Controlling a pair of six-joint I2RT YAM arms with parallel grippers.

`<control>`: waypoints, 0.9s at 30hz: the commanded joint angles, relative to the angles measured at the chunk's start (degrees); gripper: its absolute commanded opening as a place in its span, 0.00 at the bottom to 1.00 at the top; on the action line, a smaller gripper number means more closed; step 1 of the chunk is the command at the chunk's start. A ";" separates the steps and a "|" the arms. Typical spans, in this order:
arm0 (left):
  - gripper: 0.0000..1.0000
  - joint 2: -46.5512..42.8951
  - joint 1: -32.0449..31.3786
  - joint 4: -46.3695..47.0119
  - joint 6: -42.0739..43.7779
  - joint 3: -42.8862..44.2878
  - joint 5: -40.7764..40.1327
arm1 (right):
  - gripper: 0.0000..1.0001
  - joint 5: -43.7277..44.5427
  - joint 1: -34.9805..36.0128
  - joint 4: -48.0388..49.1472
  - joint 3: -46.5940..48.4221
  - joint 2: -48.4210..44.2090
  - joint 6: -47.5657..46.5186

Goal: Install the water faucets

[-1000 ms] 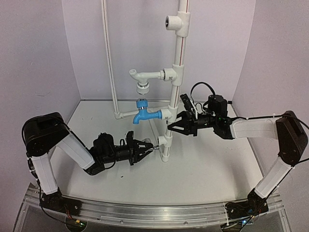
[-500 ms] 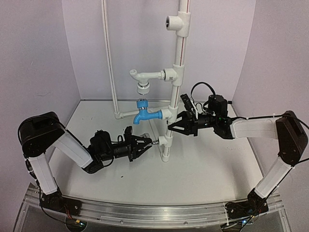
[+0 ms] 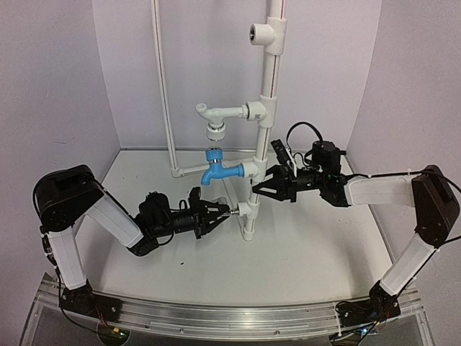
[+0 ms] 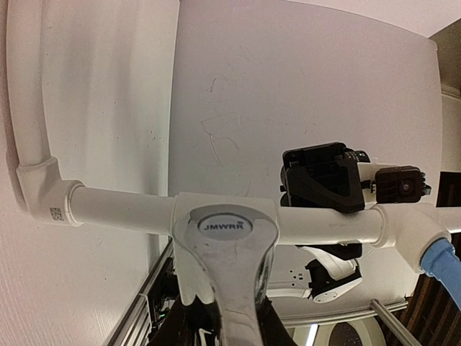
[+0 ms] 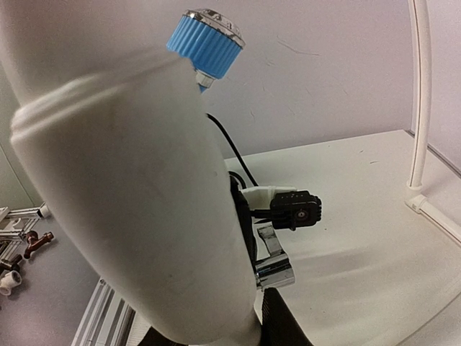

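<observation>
A small silver faucet (image 3: 229, 213) with a "JMWRR" cap (image 4: 225, 227) is pressed against the lower tee fitting (image 3: 248, 210) of the upright white pipe (image 3: 268, 79). My left gripper (image 3: 216, 215) is shut on its lever handle, which runs down between the dark fingers (image 4: 180, 328). My right gripper (image 3: 263, 186) is shut on the pipe just above that tee, with a jaw on each side of it. In the right wrist view the pipe (image 5: 130, 180) fills much of the left half of the frame, and the silver faucet (image 5: 274, 270) shows beside it. In the left wrist view my right gripper (image 4: 324, 216) straddles the pipe.
A blue plastic tap (image 3: 216, 169) sits on the pipe above my grippers, its knob (image 5: 205, 40) showing in the right wrist view. Higher up are a white elbow outlet (image 3: 214, 122) and an open tee (image 3: 258, 31). A thin white pipe (image 3: 164, 86) stands at the back wall.
My left gripper has risen slightly with the faucet and stays against the tee; the left arm's elbow and shoulder have shifted. The right arm has not moved.
</observation>
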 commanded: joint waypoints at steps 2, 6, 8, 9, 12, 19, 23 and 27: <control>0.00 0.46 -0.12 12.53 -0.44 3.79 2.16 | 0.00 -3.63 0.54 -1.83 2.08 -0.60 7.99; 0.00 0.05 -0.13 12.55 -0.39 4.02 2.41 | 0.00 -3.86 0.59 -2.01 2.12 -0.48 7.96; 0.00 0.08 -0.20 12.61 -0.49 4.05 2.39 | 0.00 -4.02 0.60 -2.05 2.05 -0.55 7.83; 0.00 0.16 -0.24 12.58 -0.57 4.01 2.32 | 0.00 -4.06 0.63 -2.08 1.98 -0.57 7.81; 0.00 0.47 -0.29 12.56 -0.94 3.94 2.06 | 0.00 -4.40 0.70 -2.17 1.93 -0.65 7.81; 0.00 1.12 -0.22 12.63 -1.80 4.67 2.19 | 0.00 -5.39 0.80 -2.42 1.52 -0.99 7.62; 0.00 0.83 -0.13 12.65 -2.25 4.41 1.46 | 0.00 -5.61 0.78 -2.50 1.31 -1.23 7.55; 0.00 0.29 -0.12 12.66 -2.86 3.32 -0.59 | 0.00 -5.43 0.79 -2.59 1.22 -1.34 7.55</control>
